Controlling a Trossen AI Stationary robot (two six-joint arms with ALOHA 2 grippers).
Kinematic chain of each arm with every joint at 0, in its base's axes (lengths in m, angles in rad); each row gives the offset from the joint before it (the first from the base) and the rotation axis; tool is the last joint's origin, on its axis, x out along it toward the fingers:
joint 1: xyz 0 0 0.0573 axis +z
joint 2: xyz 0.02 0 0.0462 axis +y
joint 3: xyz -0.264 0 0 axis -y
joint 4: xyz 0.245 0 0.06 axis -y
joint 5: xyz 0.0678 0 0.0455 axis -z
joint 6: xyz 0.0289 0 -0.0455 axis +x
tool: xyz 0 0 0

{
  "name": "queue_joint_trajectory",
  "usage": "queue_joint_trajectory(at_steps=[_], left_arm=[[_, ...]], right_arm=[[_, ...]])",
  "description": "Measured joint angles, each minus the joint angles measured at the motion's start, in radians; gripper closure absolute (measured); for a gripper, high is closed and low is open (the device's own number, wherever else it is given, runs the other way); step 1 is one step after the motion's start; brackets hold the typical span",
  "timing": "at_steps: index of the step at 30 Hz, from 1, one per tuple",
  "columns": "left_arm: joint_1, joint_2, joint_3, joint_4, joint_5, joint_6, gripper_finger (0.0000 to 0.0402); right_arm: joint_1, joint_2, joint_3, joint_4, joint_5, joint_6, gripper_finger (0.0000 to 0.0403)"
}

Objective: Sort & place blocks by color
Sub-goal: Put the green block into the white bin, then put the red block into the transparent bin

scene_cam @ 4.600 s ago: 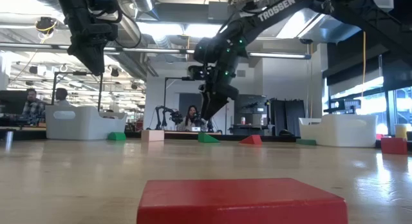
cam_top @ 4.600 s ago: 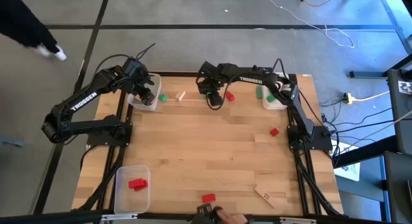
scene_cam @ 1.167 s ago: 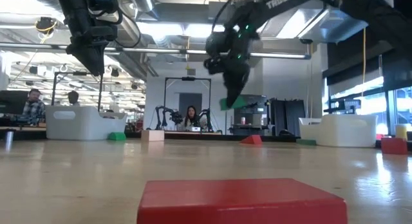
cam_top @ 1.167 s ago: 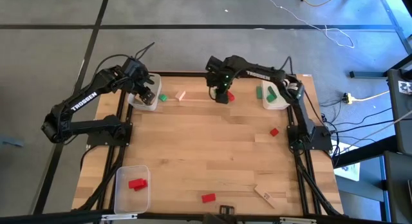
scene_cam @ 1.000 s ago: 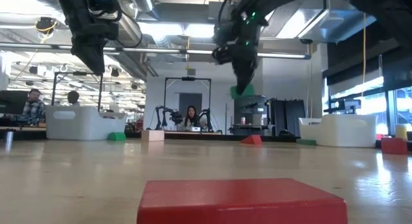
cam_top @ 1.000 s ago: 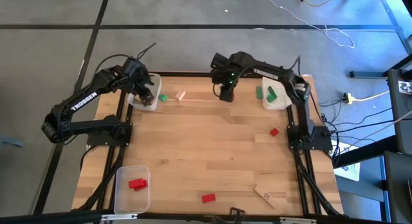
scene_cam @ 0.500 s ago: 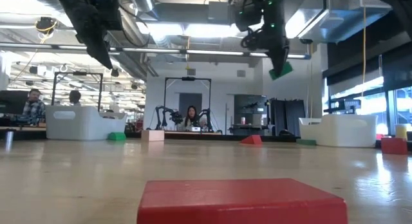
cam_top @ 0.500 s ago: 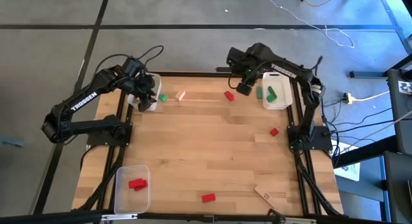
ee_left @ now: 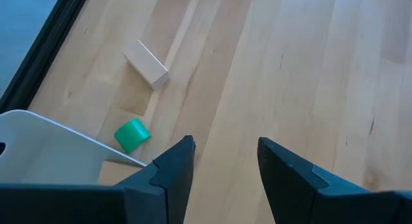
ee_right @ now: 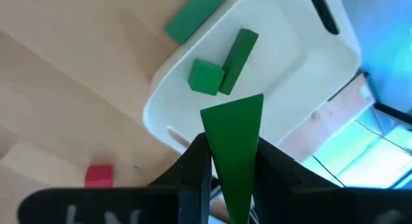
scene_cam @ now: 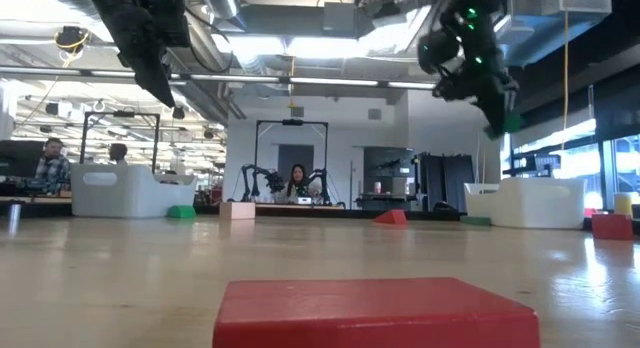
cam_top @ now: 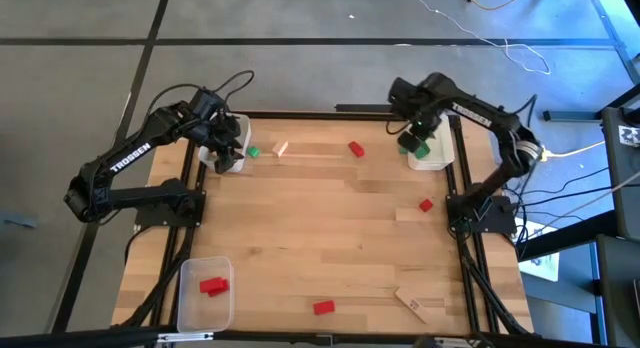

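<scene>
My right gripper hangs over the far-right white bin, shut on a green wedge block. Two green blocks lie in that bin, and a third rests flat on the table beside it. My left gripper is open above the far-left white bin. A green block and a pale wood block lie on the table just past it. My right gripper pinches the green wedge between its two fingers, which press on its two opposite side faces. The wedge's broad end sticks out past the fingertips. The fingers point downward, and the wedge is lifted clear above the bin.
Red blocks lie on the table at the far middle, right and near edge. A wood block lies near right. The near-left clear bin holds a red block. People sit in the room beyond.
My right gripper has shut on the green wedge and swung toward the table's right edge, from beside the far-middle red block to above the far-right bin. The wedge has travelled with it, clear of the table. My left gripper has tipped slightly over its bin.
</scene>
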Motion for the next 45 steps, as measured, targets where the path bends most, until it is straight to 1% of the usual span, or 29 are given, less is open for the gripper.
queue_joint_trajectory(at_steps=[3, 7, 10, 14, 16, 21, 29, 33, 41, 45], left_arm=[[0.0, 0.0, 0.0, 0.0, 0.0, 0.002, 0.0239], [0.0, 0.0, 0.0, 0.0, 0.0, 0.002, 0.0239], [0.0, 0.0, 0.0, 0.0, 0.0, 0.002, 0.0239], [0.0, 0.0, 0.0, 0.0, 0.0, -0.003, 0.0239], [0.0, 0.0, 0.0, 0.0, 0.0, -0.003, 0.0239], [0.0, 0.0, 0.0, 0.0, 0.0, -0.004, 0.0239], [0.0, 0.0, 0.0, 0.0, -0.001, -0.004, 0.0239], [0.0, 0.0, 0.0, 0.0, -0.001, -0.004, 0.0239], [0.0, 0.0, 0.0, 0.0, -0.001, -0.004, 0.0239], [0.0, 0.0, 0.0, 0.0, -0.001, -0.004, 0.0239]], right_arm=[[-0.043, -0.039, -0.124, 0.132, -0.001, -0.003, 0.0328], [-0.092, -0.055, -0.254, 0.267, -0.007, -0.001, 0.0328], [-0.118, -0.053, -0.329, 0.342, -0.012, -0.001, 0.0329], [-0.145, -0.053, -0.39, 0.406, -0.052, 0.007, 0.0327], [-0.158, -0.053, -0.406, 0.435, -0.06, 0.032, 0.0323], [-0.179, -0.053, -0.426, 0.444, -0.06, 0.073, 0.0318], [-0.181, -0.053, -0.427, 0.444, -0.054, 0.086, 0.0305], [-0.181, -0.053, -0.427, 0.447, -0.053, 0.098, 0.0281], [-0.18, -0.052, -0.427, 0.452, -0.052, 0.096, 0.0211], [-0.175, -0.052, -0.424, 0.464, -0.072, 0.075, 0.0192]])
